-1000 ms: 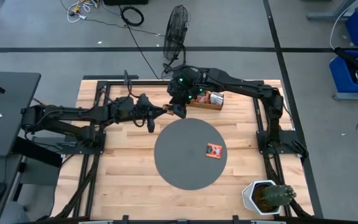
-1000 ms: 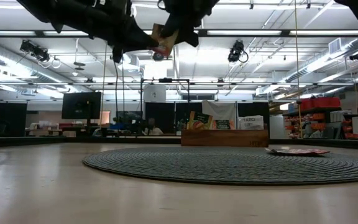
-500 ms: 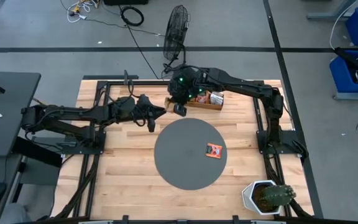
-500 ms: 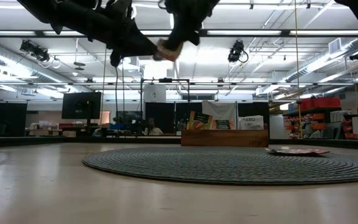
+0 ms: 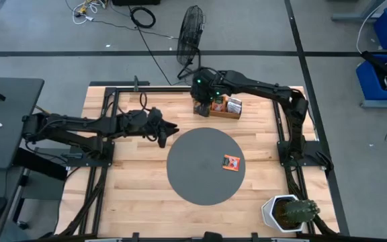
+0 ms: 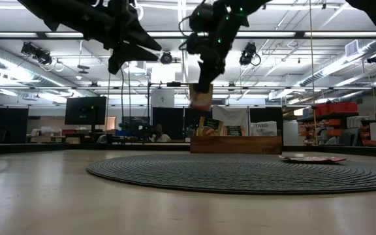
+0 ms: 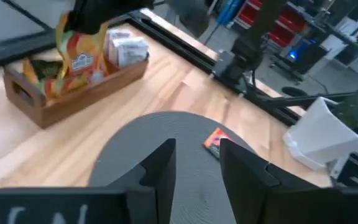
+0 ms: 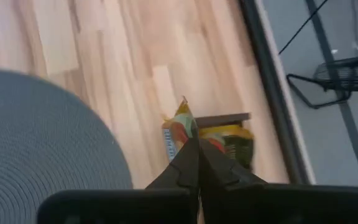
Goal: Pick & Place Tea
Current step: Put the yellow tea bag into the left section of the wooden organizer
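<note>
My right gripper (image 6: 203,83) is shut on an orange-and-yellow tea sachet (image 6: 201,99) that hangs over the left end of the wooden tray (image 5: 226,109), well above it. The tray stands on the table near the far edge and holds more sachets (image 7: 122,50) standing upright. Another orange-red tea sachet (image 5: 231,162) lies flat on the round grey mat (image 5: 193,175). My left gripper (image 7: 197,163) is open with nothing in it, above the table just left of the mat's far-left rim (image 5: 172,128). My right gripper pinches the sachet's upper edge (image 8: 183,132) between its two fingers (image 8: 190,163). The fingers point down from above. The sachet hangs below them, roughly upright, clear of the tray and the table.
A cactus in a white pot (image 5: 287,212) stands at the table's near right corner. Black arm frames (image 5: 294,144) run along both sides of the table. A fan (image 5: 192,27) stands on the floor beyond the far edge. Bare wood lies near and left of the mat.
The sachet, held up between both grippers a second ago, has passed to my right gripper. That gripper has carried it toward the far right, over the tray's left end, and turned to point down. My left gripper has let go and stayed roughly in place.
</note>
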### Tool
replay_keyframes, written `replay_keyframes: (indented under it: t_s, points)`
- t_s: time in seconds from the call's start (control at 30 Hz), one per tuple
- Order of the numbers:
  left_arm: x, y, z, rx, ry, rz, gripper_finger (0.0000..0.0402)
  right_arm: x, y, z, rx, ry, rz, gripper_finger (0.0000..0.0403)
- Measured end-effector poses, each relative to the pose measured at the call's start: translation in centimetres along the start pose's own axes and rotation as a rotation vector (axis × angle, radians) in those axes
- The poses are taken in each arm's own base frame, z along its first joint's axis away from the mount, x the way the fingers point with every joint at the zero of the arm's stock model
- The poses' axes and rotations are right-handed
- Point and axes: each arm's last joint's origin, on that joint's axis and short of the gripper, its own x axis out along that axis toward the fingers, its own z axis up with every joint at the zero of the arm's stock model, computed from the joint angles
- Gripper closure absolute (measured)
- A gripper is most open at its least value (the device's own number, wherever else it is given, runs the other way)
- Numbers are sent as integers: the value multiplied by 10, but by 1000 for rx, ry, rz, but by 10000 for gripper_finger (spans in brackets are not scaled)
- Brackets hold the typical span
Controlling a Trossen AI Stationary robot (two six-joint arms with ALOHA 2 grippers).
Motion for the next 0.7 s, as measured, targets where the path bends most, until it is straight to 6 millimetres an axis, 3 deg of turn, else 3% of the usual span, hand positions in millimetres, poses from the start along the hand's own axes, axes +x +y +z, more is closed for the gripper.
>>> replay_keyframes:
  t_s: [0.27,0.7]
  points:
    - [-4,-14,-5,-60,17,-59,280,36,-7,-22,-46,17,-30,403]
    - [-8,-30,-6,-142,-41,-110,280,59,-35,-43,-22,-7,-88,403]
